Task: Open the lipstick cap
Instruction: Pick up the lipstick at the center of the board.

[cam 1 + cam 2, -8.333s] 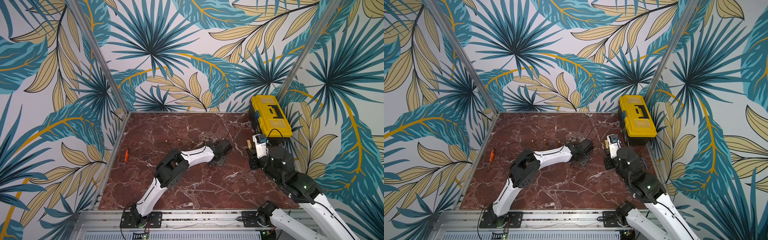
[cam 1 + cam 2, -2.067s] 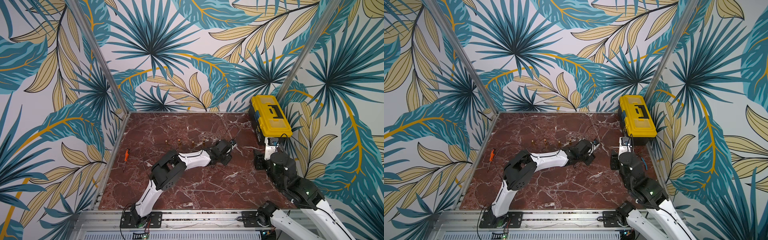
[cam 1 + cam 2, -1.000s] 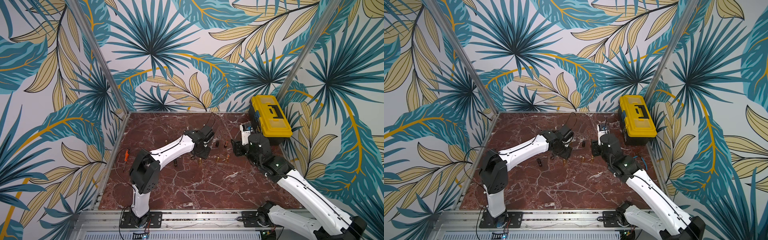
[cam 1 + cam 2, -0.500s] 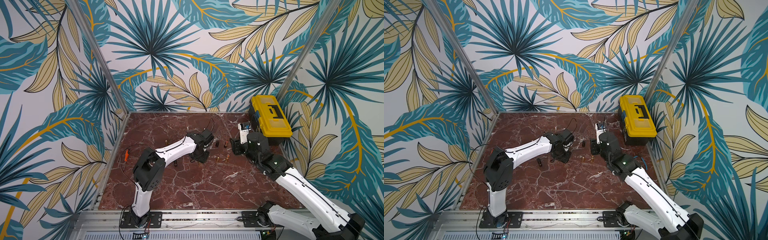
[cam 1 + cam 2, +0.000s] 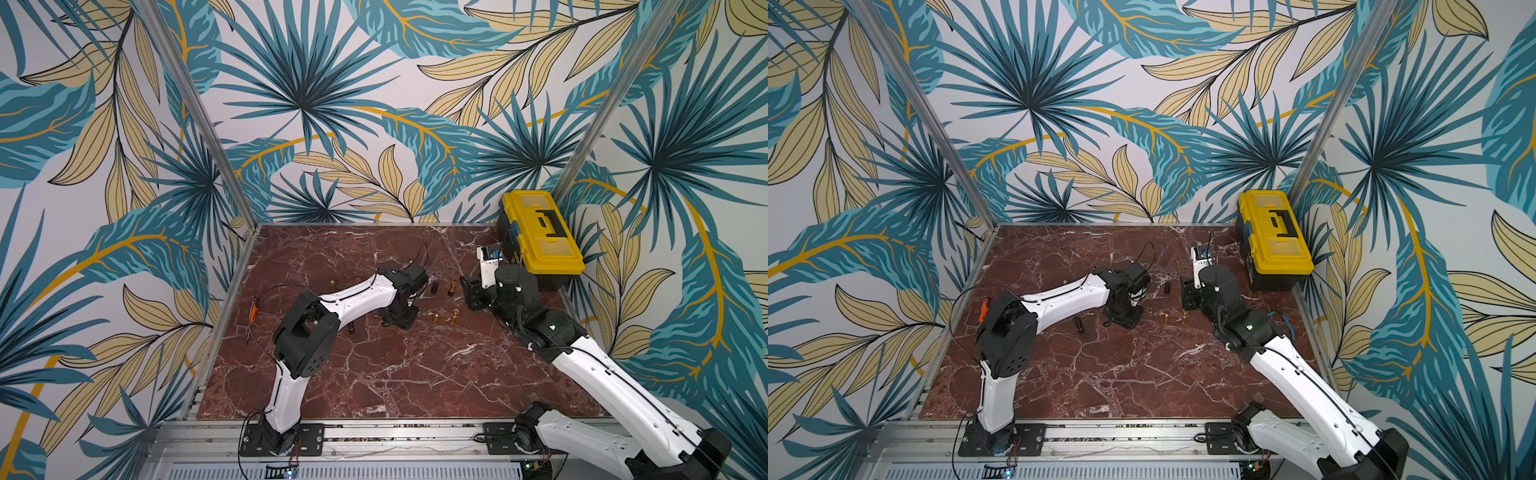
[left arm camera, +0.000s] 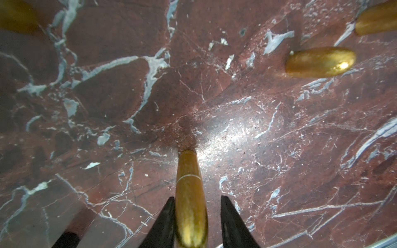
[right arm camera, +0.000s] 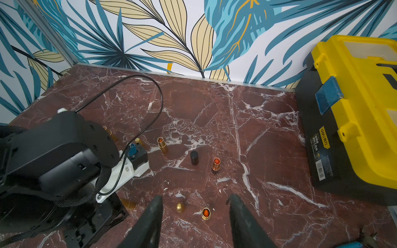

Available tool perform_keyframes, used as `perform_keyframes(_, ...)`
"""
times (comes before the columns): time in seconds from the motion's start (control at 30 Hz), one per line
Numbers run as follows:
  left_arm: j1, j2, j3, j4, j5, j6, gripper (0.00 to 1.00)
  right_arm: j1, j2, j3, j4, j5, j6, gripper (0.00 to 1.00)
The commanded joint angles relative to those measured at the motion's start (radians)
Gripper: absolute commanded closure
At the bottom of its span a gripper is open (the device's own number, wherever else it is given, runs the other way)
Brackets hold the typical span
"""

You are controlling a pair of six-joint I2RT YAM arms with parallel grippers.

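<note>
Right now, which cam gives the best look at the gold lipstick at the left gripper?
Left wrist view: the gold lipstick sits close up between the fingers of the left gripper, with its seam line visible. In both top views the gripper's body hides it. The right wrist view shows only a gold sliver beside that gripper, possibly it.

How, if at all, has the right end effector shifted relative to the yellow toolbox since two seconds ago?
Yes. In a top view the right end effector has moved leftward, away from the yellow toolbox and toward the uncapped lipstick.
</note>
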Motion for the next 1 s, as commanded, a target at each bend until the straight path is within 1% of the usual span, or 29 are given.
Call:
perform_keyframes(0.0,0.006,0.007,0.029,-0.005,-0.008,-0.001,0.64,0.002,-0.017,-0.027,0.008,0.005,-0.006,0.49)
perform_keyframes(0.67,0.008,0.027,0.055,-0.006,-0.047,0.002,0.65,0.001,-0.031,-0.048,0.006,0.006,-0.001,0.49)
perform_keyframes(0.8,0.008,0.025,0.06,-0.006,-0.055,0.004,0.68,0.0,-0.034,-0.051,0.008,0.007,0.001,0.5)
perform_keyframes(0.97,0.008,0.031,0.06,-0.007,-0.041,0.005,0.69,0.001,-0.034,-0.053,0.01,0.006,0.0,0.5)
